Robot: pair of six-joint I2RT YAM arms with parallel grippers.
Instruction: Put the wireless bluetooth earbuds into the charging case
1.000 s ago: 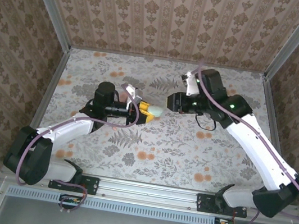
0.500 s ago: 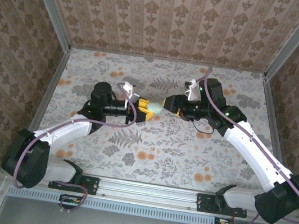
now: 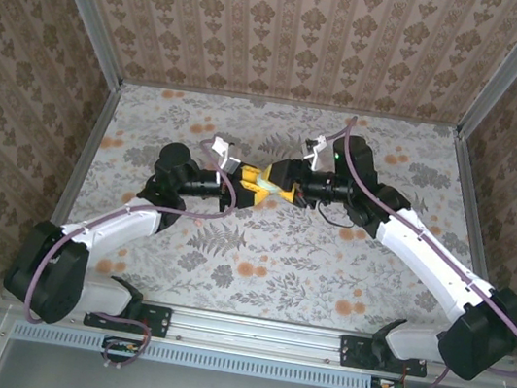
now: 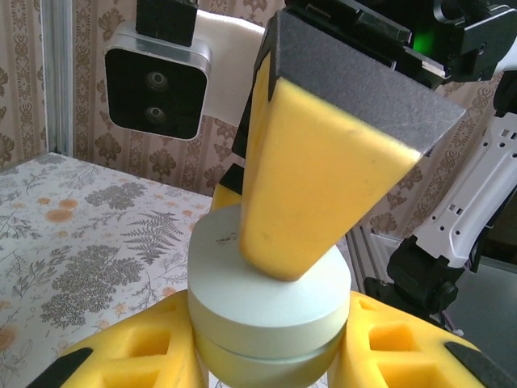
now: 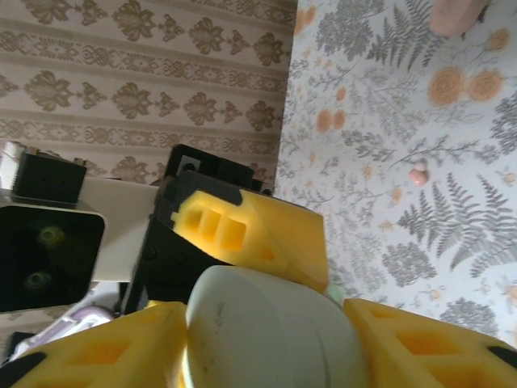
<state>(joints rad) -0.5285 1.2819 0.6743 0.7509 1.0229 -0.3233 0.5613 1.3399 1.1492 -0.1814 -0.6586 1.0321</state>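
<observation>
Rail (image 3: 257,330) at near edge w/ both arm bases. Beyond it the table (image 3: 325,273), grey fern & orange flower print, boxed in on 3 sides by walls (image 3: 294,32) of brown damask paper. Arms stretch to approx mid-table, tips nose to nose.

There the left gripper (image 4: 266,356) is clamped on the charging case (image 4: 266,303), a pale green puck, w/ yellow fingers (image 4: 137,360) on either side. Left wrist view: flat lid faces top of view, seam runs level round the side. Looks near round, so long axis can't tell.

The right gripper (image 5: 266,360) straddles same case from opposite side, one pad laid flat on the lid. Squeezing or just resting: can't tell. Case is held up off the table between both sets of tips.

Farther off in right wrist view, one pink earbud (image 5: 418,174) lies loose on the print, well apart from both grippers.
</observation>
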